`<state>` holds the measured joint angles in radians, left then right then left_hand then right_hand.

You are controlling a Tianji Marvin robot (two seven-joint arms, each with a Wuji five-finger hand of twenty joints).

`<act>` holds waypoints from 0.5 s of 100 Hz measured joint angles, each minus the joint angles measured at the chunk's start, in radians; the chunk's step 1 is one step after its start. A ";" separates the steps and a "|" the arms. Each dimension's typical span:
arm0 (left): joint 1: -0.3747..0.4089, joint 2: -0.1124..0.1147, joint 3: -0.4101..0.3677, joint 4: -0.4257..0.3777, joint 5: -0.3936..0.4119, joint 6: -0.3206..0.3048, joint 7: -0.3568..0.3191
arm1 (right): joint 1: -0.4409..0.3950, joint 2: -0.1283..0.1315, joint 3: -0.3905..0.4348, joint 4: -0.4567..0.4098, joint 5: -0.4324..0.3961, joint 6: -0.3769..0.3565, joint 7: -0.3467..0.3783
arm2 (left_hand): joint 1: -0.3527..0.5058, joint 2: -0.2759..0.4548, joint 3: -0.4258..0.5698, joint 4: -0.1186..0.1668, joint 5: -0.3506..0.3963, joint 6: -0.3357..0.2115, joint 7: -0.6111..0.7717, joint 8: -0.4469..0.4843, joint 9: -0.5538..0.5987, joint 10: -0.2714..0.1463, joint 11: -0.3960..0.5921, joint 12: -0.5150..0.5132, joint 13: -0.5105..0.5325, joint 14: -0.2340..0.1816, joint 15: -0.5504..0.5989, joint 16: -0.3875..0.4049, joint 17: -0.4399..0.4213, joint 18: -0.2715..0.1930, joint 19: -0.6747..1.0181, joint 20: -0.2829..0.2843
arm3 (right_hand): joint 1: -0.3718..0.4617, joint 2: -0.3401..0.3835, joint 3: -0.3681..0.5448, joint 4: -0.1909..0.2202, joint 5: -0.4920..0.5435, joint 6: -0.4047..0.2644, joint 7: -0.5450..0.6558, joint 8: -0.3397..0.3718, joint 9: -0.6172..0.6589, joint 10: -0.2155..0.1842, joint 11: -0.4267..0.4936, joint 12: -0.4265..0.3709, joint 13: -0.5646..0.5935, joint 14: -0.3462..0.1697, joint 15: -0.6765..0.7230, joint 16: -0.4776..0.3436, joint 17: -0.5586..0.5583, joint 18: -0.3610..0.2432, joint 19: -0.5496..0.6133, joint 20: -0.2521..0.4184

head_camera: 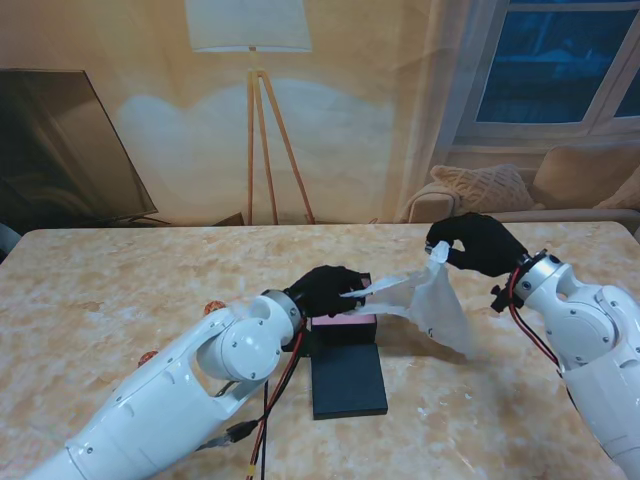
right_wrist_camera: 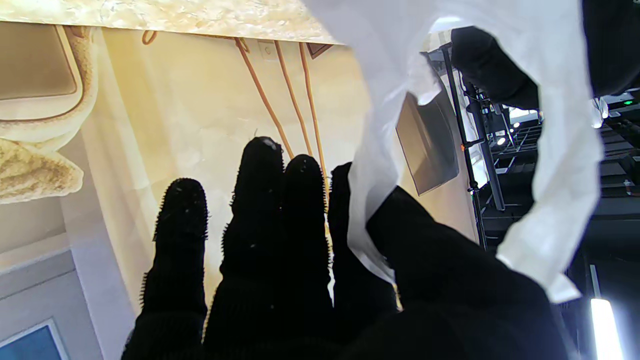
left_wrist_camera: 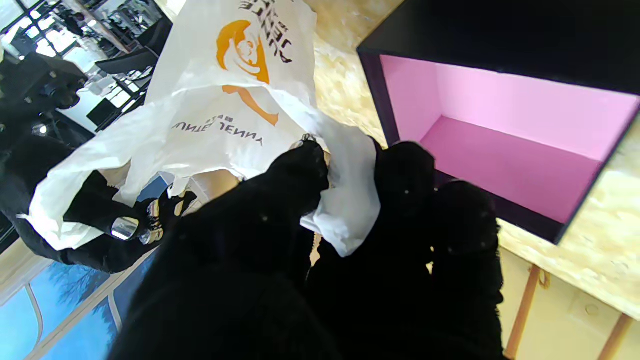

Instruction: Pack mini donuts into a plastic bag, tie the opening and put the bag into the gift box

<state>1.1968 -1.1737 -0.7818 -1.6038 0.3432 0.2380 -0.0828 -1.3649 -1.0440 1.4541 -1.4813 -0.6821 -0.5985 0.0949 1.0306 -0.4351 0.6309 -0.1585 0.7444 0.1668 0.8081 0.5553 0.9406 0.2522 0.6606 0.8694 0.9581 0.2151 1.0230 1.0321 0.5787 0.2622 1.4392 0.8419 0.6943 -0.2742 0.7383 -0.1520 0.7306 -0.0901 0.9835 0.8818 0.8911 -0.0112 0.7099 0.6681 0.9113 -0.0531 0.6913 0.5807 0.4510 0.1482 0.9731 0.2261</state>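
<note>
A white plastic bag [head_camera: 432,308] with an orange logo [left_wrist_camera: 235,85] hangs stretched between my two black-gloved hands above the table. My left hand [head_camera: 328,290] is shut on one handle of the bag, just over the gift box [head_camera: 345,323]; its fingers [left_wrist_camera: 285,210] pinch the white film. My right hand [head_camera: 478,243] is raised to the right and farther from me, with thumb and forefinger shut on the other handle [right_wrist_camera: 370,220]. The black box has a pink inside [left_wrist_camera: 505,150] that holds nothing visible. Two small orange donuts [head_camera: 213,306] [head_camera: 148,356] lie on the table by my left arm.
The flat black box lid [head_camera: 348,380] lies right in front of the box, nearer to me. Red and black cables [head_camera: 268,400] trail beside my left arm. The marble table [head_camera: 120,290] ends at a sofa and lamp backdrop.
</note>
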 measured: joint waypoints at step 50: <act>0.132 0.040 -0.110 -0.134 -0.051 0.023 -0.063 | 0.008 0.003 -0.023 -0.014 0.080 -0.039 0.060 | -0.029 0.076 -0.171 0.010 -0.002 0.082 -0.269 -0.035 -0.148 0.073 -0.071 -0.261 -0.166 0.091 -0.177 -0.062 -0.178 0.056 -0.136 -0.011 | 0.000 0.000 0.000 0.000 -0.008 0.000 0.003 -0.011 0.000 -0.035 -0.072 -0.049 0.040 -0.030 -0.129 -0.043 0.038 -0.052 -0.069 -0.045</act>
<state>1.3291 -1.1339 -0.8919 -1.7379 0.2924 0.2605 -0.1458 -1.3572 -1.0412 1.4312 -1.4953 -0.6023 -0.6374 0.1547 1.0011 -0.3592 0.4598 -0.1487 0.7426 0.2488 0.5389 0.5198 0.7921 0.3252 0.5892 0.6085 0.7920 0.3063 0.8457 0.9701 0.4009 0.3185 1.3030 0.8312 0.6943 -0.2742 0.7384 -0.1522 0.7226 -0.0901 0.9867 0.8709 0.8914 -0.0457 0.6383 0.6192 0.9514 -0.0834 0.5628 0.5380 0.4889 0.0962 0.9045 0.1811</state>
